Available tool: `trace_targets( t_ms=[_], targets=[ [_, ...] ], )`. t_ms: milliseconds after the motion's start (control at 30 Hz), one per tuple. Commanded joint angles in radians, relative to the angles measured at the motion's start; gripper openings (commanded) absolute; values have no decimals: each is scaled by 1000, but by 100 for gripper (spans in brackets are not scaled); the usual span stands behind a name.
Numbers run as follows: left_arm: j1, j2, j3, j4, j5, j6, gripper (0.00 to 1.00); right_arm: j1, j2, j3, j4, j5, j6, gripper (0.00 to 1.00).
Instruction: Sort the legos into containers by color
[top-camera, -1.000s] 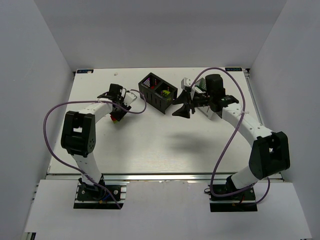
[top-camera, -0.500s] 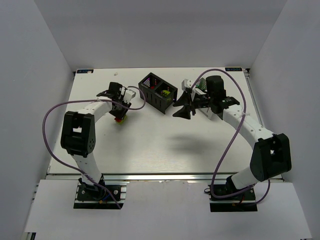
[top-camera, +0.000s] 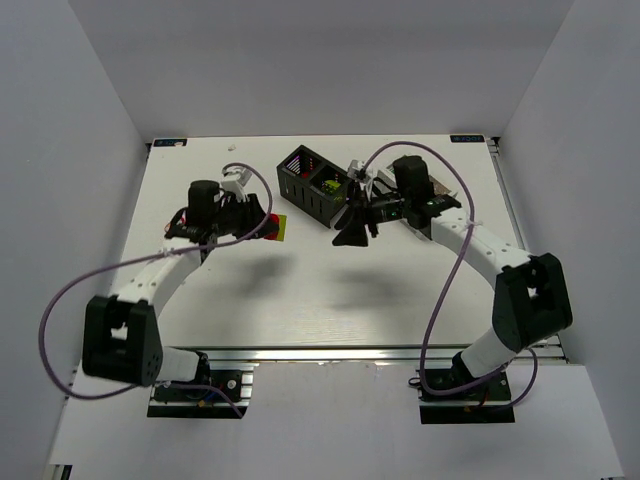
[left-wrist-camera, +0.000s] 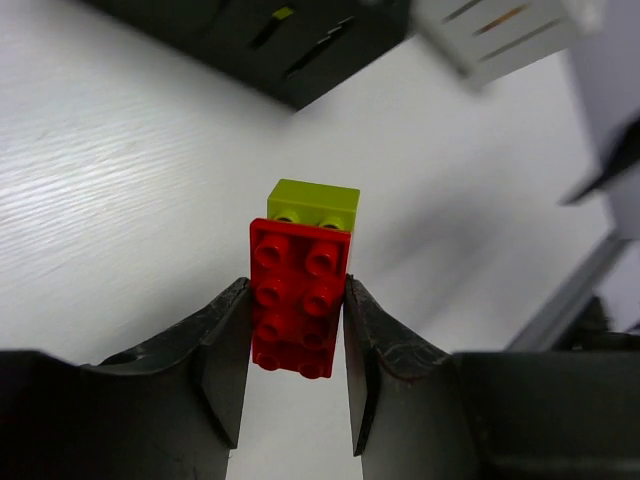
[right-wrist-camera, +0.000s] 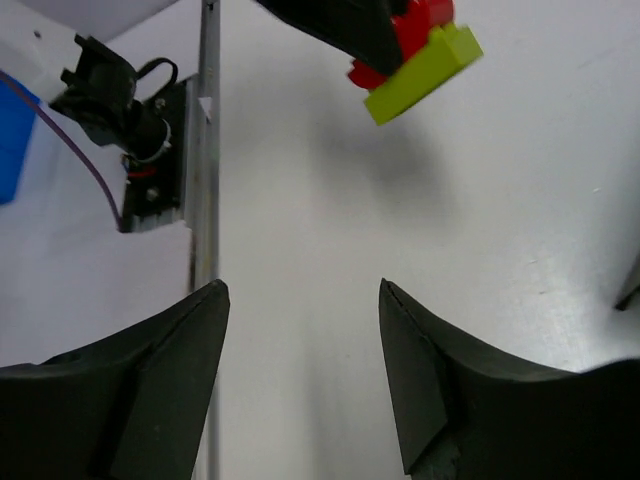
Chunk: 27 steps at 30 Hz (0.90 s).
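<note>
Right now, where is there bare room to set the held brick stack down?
Free: the wide strip of table between the two arms, in front of the black bin. Crowded: the back, where black bin, white bin and the open right fingers sit close, beside the brick stack in the left fingers.

White table (top-camera: 330, 290), black two-compartment bin (top-camera: 303, 198) standing toward its far edge, white slotted bin (left-wrist-camera: 500, 35) just beside it
</note>
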Motion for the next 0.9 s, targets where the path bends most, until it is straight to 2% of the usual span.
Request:
trace_targets(
  t_ms=[0, 100, 133, 267, 367, 633, 800, 867],
  targets=[
    [-10, -130, -102, 338, 171, -244, 0, 30, 54, 78, 97, -8, 261, 68],
    [-29, -175, -174, 450, 191, -320, 0, 55, 102, 121, 172, 46, 430, 71],
    [-35, -194, -187, 476, 196, -338, 0, 57, 128, 127, 203, 16, 524, 72],
    [-84, -213, -217, 585, 208, -406, 0, 72, 160, 109, 410, -52, 719, 82],
    [-124, -210, -225, 634, 217, -439, 0, 89, 180, 115, 507, -80, 786, 85],
    [-150, -218, -242, 704, 223, -492, 0, 98, 217, 100, 679, -145, 876, 78],
    [-150, -215, -242, 710, 231, -495, 0, 97, 225, 46, 977, -213, 1022, 72],
    [-150, -211, -239, 708, 234, -490, 0, 94, 225, 31, 1044, -236, 1079, 72]
  ],
)
